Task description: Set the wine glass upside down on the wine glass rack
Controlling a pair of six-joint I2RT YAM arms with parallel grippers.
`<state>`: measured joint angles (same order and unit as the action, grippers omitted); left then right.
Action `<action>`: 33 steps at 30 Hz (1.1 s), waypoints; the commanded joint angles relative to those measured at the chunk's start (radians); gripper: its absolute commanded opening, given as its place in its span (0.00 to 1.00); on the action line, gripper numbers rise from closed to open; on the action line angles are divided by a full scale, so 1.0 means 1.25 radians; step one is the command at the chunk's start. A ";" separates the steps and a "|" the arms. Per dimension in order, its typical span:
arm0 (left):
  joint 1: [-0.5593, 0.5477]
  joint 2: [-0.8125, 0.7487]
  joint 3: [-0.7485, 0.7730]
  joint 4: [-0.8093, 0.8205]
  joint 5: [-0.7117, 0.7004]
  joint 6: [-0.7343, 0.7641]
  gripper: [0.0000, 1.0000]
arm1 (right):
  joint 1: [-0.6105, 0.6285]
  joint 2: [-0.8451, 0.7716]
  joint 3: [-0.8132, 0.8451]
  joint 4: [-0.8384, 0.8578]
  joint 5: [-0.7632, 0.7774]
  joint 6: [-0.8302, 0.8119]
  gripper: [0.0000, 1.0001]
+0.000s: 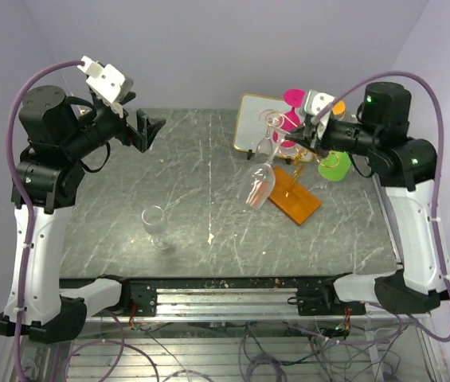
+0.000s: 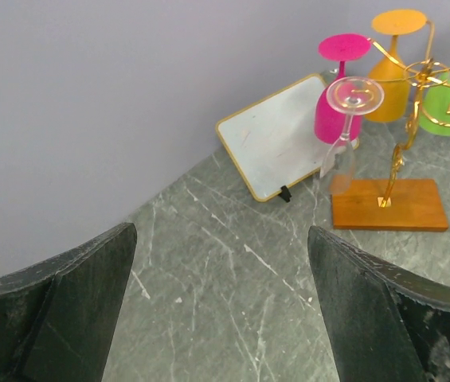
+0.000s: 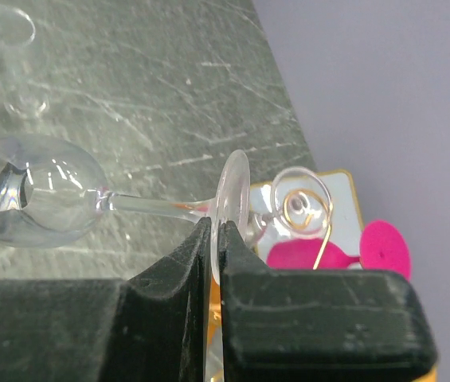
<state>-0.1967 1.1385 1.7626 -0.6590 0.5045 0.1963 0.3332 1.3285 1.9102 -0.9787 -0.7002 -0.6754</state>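
My right gripper point(image 1: 304, 137) is shut on the round foot of a clear wine glass point(image 1: 259, 185). The glass tilts foot up and bowl down, over the left end of the rack's orange-brown wooden base point(image 1: 295, 199). In the right wrist view the fingers point(image 3: 215, 228) pinch the foot's rim point(image 3: 232, 199), with the bowl point(image 3: 37, 191) out to the left. A gold scroll of the rack point(image 3: 300, 205) lies just beyond the foot. The left wrist view shows the gold wire rack point(image 2: 400, 155) and a clear glass point(image 2: 344, 131) foot up beside it. My left gripper point(image 1: 151, 130) is open and empty at the far left, also in its own view point(image 2: 221, 231).
Pink point(image 2: 338, 111), orange point(image 2: 392, 79) and green point(image 2: 448, 107) glasses hang upside down on the rack. A gold-framed mirror-like panel point(image 1: 252, 123) lies behind it near the back wall. A small clear glass point(image 1: 154, 227) stands upright at the front left of the grey marble table point(image 1: 209, 167).
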 commanded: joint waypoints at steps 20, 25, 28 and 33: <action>0.062 -0.004 -0.072 0.077 -0.035 -0.042 0.96 | -0.045 -0.122 -0.073 -0.153 0.348 -0.220 0.00; 0.062 -0.004 -0.076 0.078 -0.032 -0.042 0.96 | -0.011 -0.100 -0.086 -0.123 0.380 -0.217 0.00; 0.062 -0.002 -0.073 0.076 -0.034 -0.038 0.96 | 0.010 -0.085 -0.085 -0.110 0.394 -0.221 0.00; 0.062 0.000 -0.070 0.075 -0.029 -0.037 0.96 | 0.039 -0.062 -0.078 -0.089 0.432 -0.226 0.00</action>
<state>-0.1272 1.1393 1.6714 -0.5980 0.4706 0.1493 0.3588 1.2407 1.8050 -1.1568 -0.2104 -0.9588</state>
